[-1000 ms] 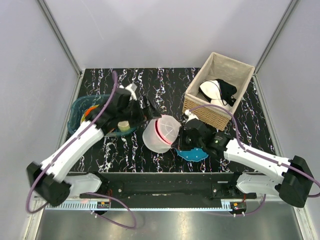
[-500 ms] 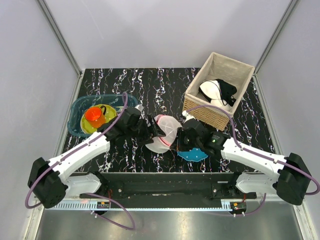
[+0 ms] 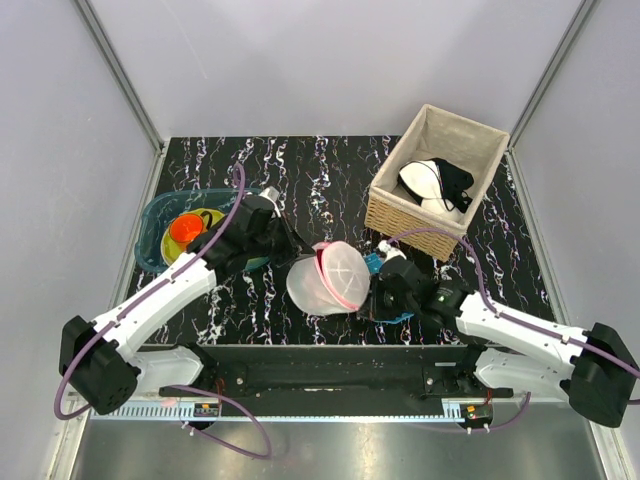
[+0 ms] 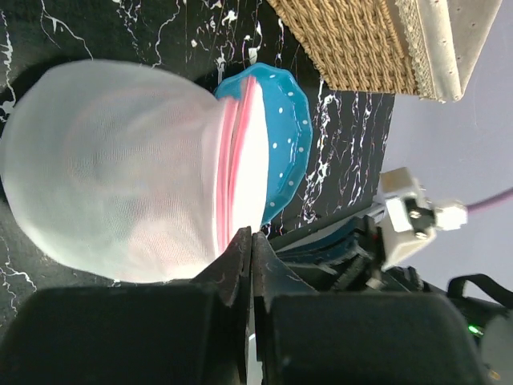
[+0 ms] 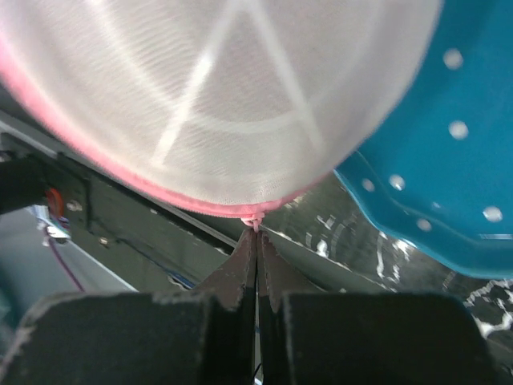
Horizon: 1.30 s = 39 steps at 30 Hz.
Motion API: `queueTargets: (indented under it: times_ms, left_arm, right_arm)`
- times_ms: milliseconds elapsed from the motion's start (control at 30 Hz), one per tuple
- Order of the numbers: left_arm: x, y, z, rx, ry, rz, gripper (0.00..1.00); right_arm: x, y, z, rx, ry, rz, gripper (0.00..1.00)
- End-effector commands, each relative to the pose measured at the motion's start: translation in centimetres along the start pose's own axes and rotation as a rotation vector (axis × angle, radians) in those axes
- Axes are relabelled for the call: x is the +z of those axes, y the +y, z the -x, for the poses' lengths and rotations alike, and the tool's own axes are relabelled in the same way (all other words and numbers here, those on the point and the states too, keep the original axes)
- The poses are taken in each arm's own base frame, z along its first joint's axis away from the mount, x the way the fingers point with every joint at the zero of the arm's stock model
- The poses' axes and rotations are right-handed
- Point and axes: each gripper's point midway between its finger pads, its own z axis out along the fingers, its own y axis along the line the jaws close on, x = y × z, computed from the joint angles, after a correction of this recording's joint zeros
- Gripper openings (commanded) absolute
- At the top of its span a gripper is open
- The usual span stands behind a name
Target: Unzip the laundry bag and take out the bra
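The laundry bag (image 3: 325, 278) is a white mesh drum with a pink zipper rim (image 4: 228, 172), tilted up between both arms at the table's front. My left gripper (image 3: 303, 256) is shut with its tips (image 4: 251, 235) at the upper end of the pink rim. From the other side, my right gripper (image 3: 368, 298) is shut, its tips (image 5: 257, 234) pinching a small pink zipper pull (image 5: 255, 219) under the rim. The bra is hidden; only a faint pink shade shows through the mesh (image 4: 152, 241).
A blue dotted plate (image 3: 398, 312) lies under the bag's right side. A wicker basket (image 3: 400, 215) at the back right holds a white-and-black bra (image 3: 437, 183). A teal basin (image 3: 152, 235) with an orange cup (image 3: 185, 228) sits at the left.
My left arm dipped a little beside the bag and its jaws shut at the pink rim. The bag tipped, its disc face now turned up and right. The right gripper stayed shut.
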Motion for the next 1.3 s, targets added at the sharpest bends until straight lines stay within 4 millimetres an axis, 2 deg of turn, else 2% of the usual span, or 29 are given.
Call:
queueTargets:
  times_ms: [0, 67, 167, 200, 233, 267, 300, 333, 367, 400, 433, 467, 500, 533, 567, 667, 767, 900, 1000, 1033, 1100, 1200, 1233, 1267]
  left_arm:
    - [-0.5, -1.5, 0.8, 0.028, -0.027, -0.048, 0.0]
    - [-0.5, -1.2, 1.0, 0.027, -0.035, -0.041, 0.0]
    - [-0.7, -1.9, 0.6, 0.047, -0.016, -0.065, 0.0]
    - [-0.9, -2.1, 0.6, 0.055, -0.017, -0.067, 0.05]
    - [-1.1, -2.5, 0.0, 0.074, -0.012, -0.069, 0.24]
    - [-1.8, -2.5, -0.5, 0.083, -0.015, -0.054, 0.34]
    - [-2.2, -2.7, -0.2, 0.092, -0.054, -0.033, 0.46]
    - [-2.7, -3.1, -1.4, 0.113, -0.042, -0.032, 0.6]
    - [-3.4, -2.7, -2.0, 0.114, -0.042, -0.007, 0.76]
    - [-3.8, -2.3, -1.9, 0.095, -0.078, 0.022, 0.83]
    - [-4.1, -2.3, -2.9, 0.099, -0.07, 0.027, 0.86]
    - [-4.4, -1.5, -3.5, 0.087, -0.065, 0.055, 0.88]
    - [-5.3, -1.4, -3.5, 0.05, -0.092, 0.046, 0.89]
    - [-5.2, -0.6, -4.6, 0.042, -0.075, 0.058, 0.91]
    - [-5.4, 0.1, -4.9, 0.019, -0.083, 0.073, 0.98]
    - [-5.7, 0.8, -6.6, -0.01, -0.067, 0.069, 0.99]
    - [-4.5, 1.5, -7.5, -0.011, -0.031, 0.087, 0.99]
    - [-1.9, 1.1, -8.2, -0.005, 0.003, 0.079, 0.99]
    - [-0.3, 0.8, -7.7, -0.027, -0.027, 0.073, 0.91]
    - [0.3, 0.6, -7.4, -0.032, -0.038, 0.066, 0.83]
    - [0.9, 0.9, -6.7, -0.042, -0.055, 0.07, 0.78]
    - [1.6, 0.7, -6.1, -0.048, -0.062, 0.066, 0.34]
    - [1.5, 0.9, -6.0, -0.045, -0.056, 0.079, 0.0]
    - [1.4, 0.9, -5.7, -0.033, -0.059, 0.089, 0.0]
  right_arm:
    - [-0.2, -0.9, -1.6, 0.019, 0.042, -0.01, 0.0]
    - [-0.5, -0.3, -0.9, 0.017, 0.022, 0.006, 0.0]
    - [-0.7, 0.7, 0.4, 0.01, -0.015, 0.014, 0.0]
    - [-0.8, 1.2, 0.9, 0.003, -0.024, 0.024, 0.0]
    - [-0.8, 1.7, 1.2, 0.001, -0.029, 0.034, 0.0]
    - [-0.7, 1.9, 1.4, -0.001, -0.026, 0.04, 0.0]
    - [-0.8, 2.6, 1.8, -0.008, -0.033, 0.054, 0.0]
    - [-0.8, 3.0, 2.2, -0.01, -0.04, 0.064, 0.0]
    - [-0.7, 3.1, 2.3, -0.012, -0.035, 0.064, 0.0]
    - [-0.8, 3.8, 2.7, -0.022, -0.043, 0.079, 0.0]
    - [-0.8, 4.1, 3.0, -0.024, -0.046, 0.085, 0.0]
    - [-0.7, 4.2, 3.0, -0.024, -0.042, 0.085, 0.0]
    - [-0.8, 4.8, 3.4, -0.029, -0.048, 0.098, 0.0]
    - [-0.8, 4.9, 3.6, -0.031, -0.051, 0.101, 0.0]
    - [-0.6, 5.1, 3.6, -0.034, -0.045, 0.103, 0.0]
    - [-0.5, 5.7, 3.7, -0.038, -0.035, 0.12, 0.0]
    - [-0.2, 6.1, 3.8, -0.043, -0.03, 0.131, 0.0]
    - [-0.1, 6.3, 4.0, -0.041, -0.03, 0.131, 0.0]
    - [-0.2, 6.4, 4.0, -0.036, -0.03, 0.135, 0.0]
    - [-0.3, 6.3, 4.0, -0.035, -0.033, 0.134, 0.0]
    - [-0.2, 6.1, 3.9, -0.036, -0.03, 0.125, 0.0]
    - [-0.4, 5.8, 3.7, -0.041, -0.024, 0.119, 0.0]
    - [-0.6, 5.8, 3.7, -0.044, -0.028, 0.116, 0.0]
    - [-0.7, 5.2, 3.4, -0.049, -0.021, 0.099, 0.0]
